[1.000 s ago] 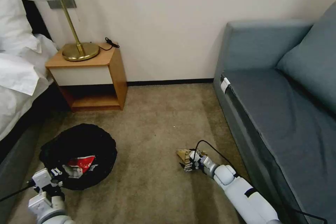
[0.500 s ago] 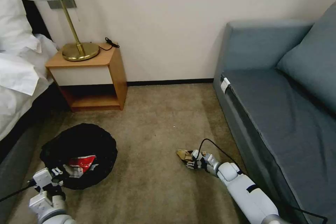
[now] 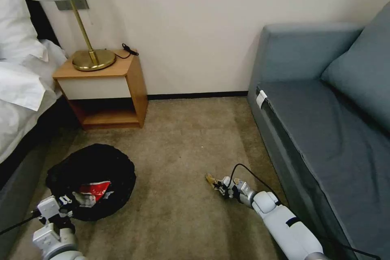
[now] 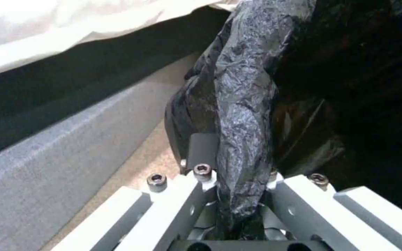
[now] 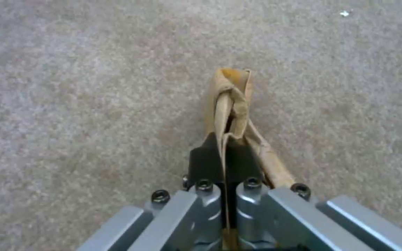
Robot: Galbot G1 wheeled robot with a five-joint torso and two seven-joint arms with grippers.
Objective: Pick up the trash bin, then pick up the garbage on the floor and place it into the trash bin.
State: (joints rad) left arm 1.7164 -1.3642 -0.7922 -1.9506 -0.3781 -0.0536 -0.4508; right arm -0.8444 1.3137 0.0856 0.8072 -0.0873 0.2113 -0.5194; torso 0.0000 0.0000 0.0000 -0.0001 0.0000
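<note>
The trash bin [image 3: 97, 158], low, round and lined with a black bag, sits on the carpet at lower left. A red-and-white packet [image 3: 92, 190] of garbage lies inside it. My left gripper [image 3: 61, 206] is shut on the bin's near rim, and the black bag liner [image 4: 245, 104] is pinched between its fingers [image 4: 202, 150]. To the right, low over the carpet, my right gripper [image 3: 222, 185] is shut on a brown paper scrap [image 3: 210, 178]. In the right wrist view the folded scrap [image 5: 231, 101] sticks out past the gripper [image 5: 224, 158].
A wooden nightstand [image 3: 109, 89] with a brass lamp [image 3: 91, 59] stands against the far wall. The bed [image 3: 20, 89] runs along the left, close beside the bin. A blue-grey sofa [image 3: 325, 122] fills the right side. Open carpet [image 3: 174, 150] lies between them.
My right gripper has closed on the brown scrap, which now looks narrower and folded, and the wrist has shifted slightly toward me. The left gripper and bin have not moved.
</note>
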